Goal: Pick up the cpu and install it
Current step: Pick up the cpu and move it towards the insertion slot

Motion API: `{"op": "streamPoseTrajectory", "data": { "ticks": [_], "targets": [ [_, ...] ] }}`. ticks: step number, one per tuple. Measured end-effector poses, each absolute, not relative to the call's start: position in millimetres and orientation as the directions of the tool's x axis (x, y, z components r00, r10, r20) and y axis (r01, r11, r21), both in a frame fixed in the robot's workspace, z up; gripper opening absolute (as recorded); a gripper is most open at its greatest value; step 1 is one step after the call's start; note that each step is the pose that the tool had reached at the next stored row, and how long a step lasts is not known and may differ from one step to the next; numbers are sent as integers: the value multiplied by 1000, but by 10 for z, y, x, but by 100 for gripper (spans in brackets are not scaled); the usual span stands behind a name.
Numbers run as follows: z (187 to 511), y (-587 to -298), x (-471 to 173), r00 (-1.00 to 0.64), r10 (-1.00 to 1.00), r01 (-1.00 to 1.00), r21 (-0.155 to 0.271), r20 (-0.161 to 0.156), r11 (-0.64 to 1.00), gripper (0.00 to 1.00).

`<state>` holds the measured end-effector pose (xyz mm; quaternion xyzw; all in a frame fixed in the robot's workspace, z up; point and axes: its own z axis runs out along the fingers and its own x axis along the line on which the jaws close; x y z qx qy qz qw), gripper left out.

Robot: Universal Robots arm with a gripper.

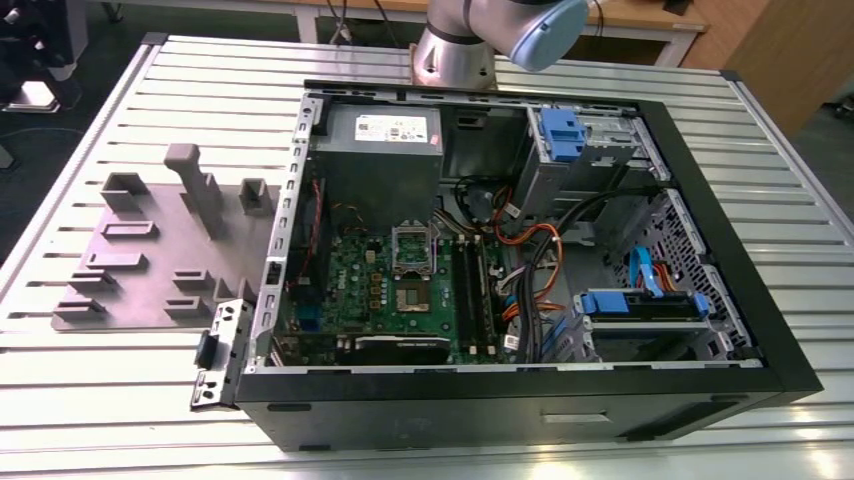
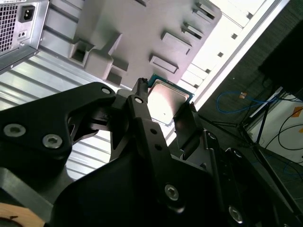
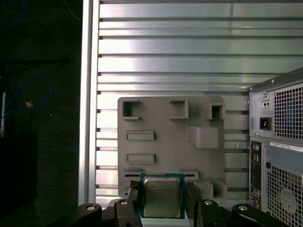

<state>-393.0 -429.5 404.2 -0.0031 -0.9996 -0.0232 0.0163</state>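
Observation:
The cpu [image 3: 162, 196] is a flat square chip with a silver lid and a green rim. It sits between the black fingers of my gripper [image 3: 163, 202], which is shut on its two opposite edges. The second wrist view also shows the cpu [image 2: 166, 97], clamped in the gripper [image 2: 165, 113]. The chip hangs in the air above the near edge of the grey fixture plate [image 3: 170, 142]. In the exterior view, the silver-framed socket [image 1: 411, 248] lies on the green motherboard inside the open computer case [image 1: 694, 130].
The fixture plate [image 1: 147, 250], with its raised blocks, lies on the slatted metal table at the exterior view's left, beside the case. The arm's base [image 1: 461, 50] stands behind the case. Cables and blue drive bays fill the case's right half. Beyond the table edge [image 3: 90, 94] is dark floor.

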Motion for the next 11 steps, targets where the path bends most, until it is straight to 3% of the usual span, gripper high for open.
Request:
{"op": "streamPoseTrajectory", "data": {
  "ticks": [11],
  "targets": [
    [4042,-4295,-3874,-999,5,7,46,33,999,47]
  ]
}}
